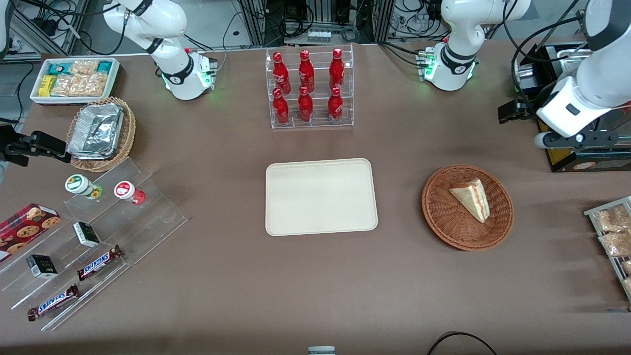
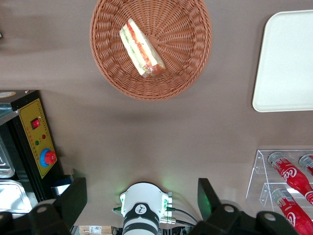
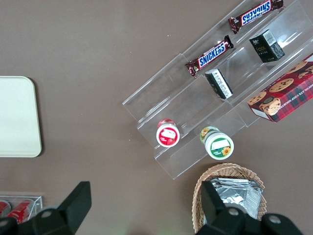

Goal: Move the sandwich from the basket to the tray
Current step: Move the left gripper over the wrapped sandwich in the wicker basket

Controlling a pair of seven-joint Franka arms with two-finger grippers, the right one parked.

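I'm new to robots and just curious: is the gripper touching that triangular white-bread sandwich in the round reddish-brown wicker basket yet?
Apart. The left wrist view shows the open gripper well clear of the sandwich and basket, with bare table between.

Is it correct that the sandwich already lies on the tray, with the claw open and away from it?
No. The front view shows the sandwich in the basket; the tray is bare. The claw is indeed open, away from it.

You see only part of the tray [image 2: 288, 58] from the left wrist, its rim cut by the edge. The gripper [image 2: 142, 198] shows dark fingers, tips in frame. Packets [image 1: 613, 236] toward the working arm's end run off the front view.
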